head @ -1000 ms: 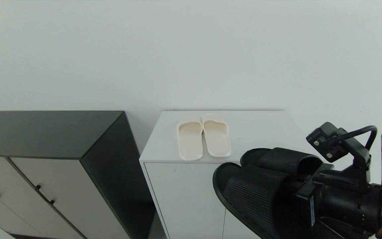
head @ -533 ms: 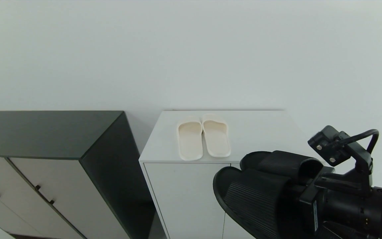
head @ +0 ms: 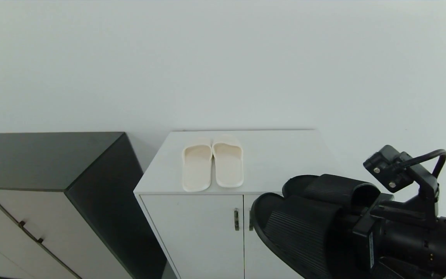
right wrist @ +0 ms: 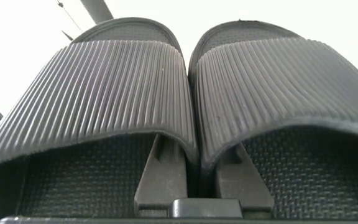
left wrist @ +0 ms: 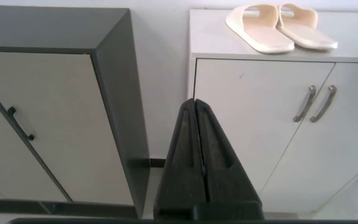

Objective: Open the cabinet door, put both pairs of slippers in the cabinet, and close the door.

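Note:
A pair of black ribbed slippers (head: 308,217) hangs in front of the white cabinet's right door, with my right gripper (right wrist: 194,171) shut on their two touching inner walls. The right gripper body (head: 366,228) sits at the lower right of the head view. A cream pair of slippers (head: 212,162) lies side by side on the white cabinet top (head: 285,155), toward its left. Both cabinet doors are closed, their metal handles (head: 236,219) meeting at the middle. My left gripper (left wrist: 197,143) is shut and empty, low in front of the cabinet's left door (left wrist: 247,118).
A dark-topped cabinet (head: 45,159) with pale fronts and black handles stands directly left of the white cabinet, with a narrow gap between them. A plain white wall rises behind both. The cream slippers (left wrist: 280,26) and door handles (left wrist: 314,103) also show from the left wrist.
The head camera has moved, so both cabinets sit farther left and the white cabinet's doors and handles now show. The right gripper still holds the black slippers.

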### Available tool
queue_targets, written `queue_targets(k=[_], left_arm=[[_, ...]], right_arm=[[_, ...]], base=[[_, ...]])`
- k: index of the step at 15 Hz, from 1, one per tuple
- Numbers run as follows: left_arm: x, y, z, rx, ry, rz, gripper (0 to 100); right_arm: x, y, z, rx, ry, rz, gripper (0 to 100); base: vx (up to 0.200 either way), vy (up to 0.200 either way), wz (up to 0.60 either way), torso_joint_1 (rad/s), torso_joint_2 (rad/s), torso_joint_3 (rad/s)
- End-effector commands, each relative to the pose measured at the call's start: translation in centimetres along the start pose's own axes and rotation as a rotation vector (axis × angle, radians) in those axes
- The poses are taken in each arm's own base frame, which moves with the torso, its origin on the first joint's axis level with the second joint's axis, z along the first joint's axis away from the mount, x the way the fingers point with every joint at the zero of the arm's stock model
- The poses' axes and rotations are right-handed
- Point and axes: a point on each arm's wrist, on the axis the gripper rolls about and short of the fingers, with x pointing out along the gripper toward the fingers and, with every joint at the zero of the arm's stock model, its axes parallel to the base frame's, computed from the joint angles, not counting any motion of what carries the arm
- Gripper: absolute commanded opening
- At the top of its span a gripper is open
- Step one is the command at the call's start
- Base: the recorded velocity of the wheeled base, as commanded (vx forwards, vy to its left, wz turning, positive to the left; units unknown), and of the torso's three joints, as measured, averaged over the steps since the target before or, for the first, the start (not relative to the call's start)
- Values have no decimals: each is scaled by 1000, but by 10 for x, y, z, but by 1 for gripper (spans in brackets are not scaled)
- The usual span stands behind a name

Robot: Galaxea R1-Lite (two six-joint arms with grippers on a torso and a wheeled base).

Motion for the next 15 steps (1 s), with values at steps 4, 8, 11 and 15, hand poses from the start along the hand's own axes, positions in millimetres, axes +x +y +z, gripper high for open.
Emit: queue_targets(k=[4,8,11,15], left_arm=[[0,0,0,-1,0,-1,0],[0,0,0,-1,0,-1,0],[0,0,0,-1,0,-1,0],[0,0,0,-1,0,-1,0]], right_arm=[[1,0,-1,-1,3,3,0],[1,0,-1,-1,4,2,0],[1,0,-3,-1,12,15,0],[1,0,-4,0,9,24,0]], base=[[0,0,0,0,0,0],[0,0,0,0,0,0],[0,0,0,0,0,0],[0,0,0,-101,223,115]])
